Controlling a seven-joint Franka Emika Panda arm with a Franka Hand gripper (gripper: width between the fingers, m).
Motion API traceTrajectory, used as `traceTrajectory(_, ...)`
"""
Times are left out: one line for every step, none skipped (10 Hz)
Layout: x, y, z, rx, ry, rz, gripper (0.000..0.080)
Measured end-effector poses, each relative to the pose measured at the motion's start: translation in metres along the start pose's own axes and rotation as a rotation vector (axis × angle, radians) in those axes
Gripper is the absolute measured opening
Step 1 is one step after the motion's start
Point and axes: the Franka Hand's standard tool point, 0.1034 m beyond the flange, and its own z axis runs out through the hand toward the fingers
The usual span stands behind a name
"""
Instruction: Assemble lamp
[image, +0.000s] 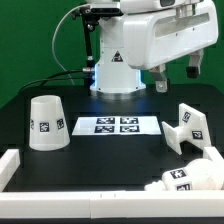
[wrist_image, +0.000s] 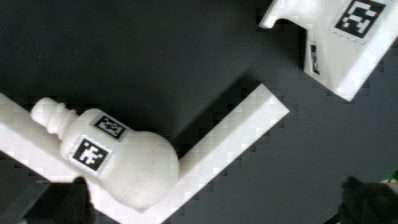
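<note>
The white cone shade (image: 45, 122) stands on the black table at the exterior view's left. The angular base block (image: 186, 128) lies at the right; it also shows in the wrist view (wrist_image: 338, 40). The rounded white bulb (image: 186, 178), with a neck and square tags, lies in the front right corner against the white rail; the wrist view shows it too (wrist_image: 121, 158). My gripper (image: 178, 75) hangs high above the table's right side, open and empty. Its dark fingertips (wrist_image: 43, 200) stand wide apart at the edge of the wrist view, and the gripper (wrist_image: 205, 208) holds nothing.
The marker board (image: 118, 125) lies flat mid-table. A white rail (image: 60, 188) runs along the table's front and sides; its corner shows in the wrist view (wrist_image: 249, 118). The robot's base (image: 118, 70) stands at the back, with cables to its left.
</note>
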Motion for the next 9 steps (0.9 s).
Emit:
traceTrajectory(-0.0002,0.0000,0.0000,0.001,0.000,0.000,0.0700)
traceTrajectory(-0.0002,0.0000,0.0000,0.001,0.000,0.000,0.0700)
traceTrajectory(-0.0004,0.0002,0.0001,0.000,-0.001,0.000,0.0700)
traceTrajectory(-0.0005,0.0002,0.0004,0.000,-0.001,0.000,0.0700)
traceTrajectory(-0.0005,0.0003,0.0004,0.000,-0.001,0.000,0.0700)
traceTrajectory(-0.0006,0.0003,0.0004,0.000,-0.001,0.001,0.0700)
traceTrajectory(-0.0008,0.0007,0.0004,0.000,-0.001,0.003,0.0700)
traceTrajectory(0.0004,0.0032,-0.0007,-0.008,0.007,0.059,0.0700)
traceTrajectory(0.0029,0.0052,-0.0006,-0.015,0.020,0.118,0.0700)
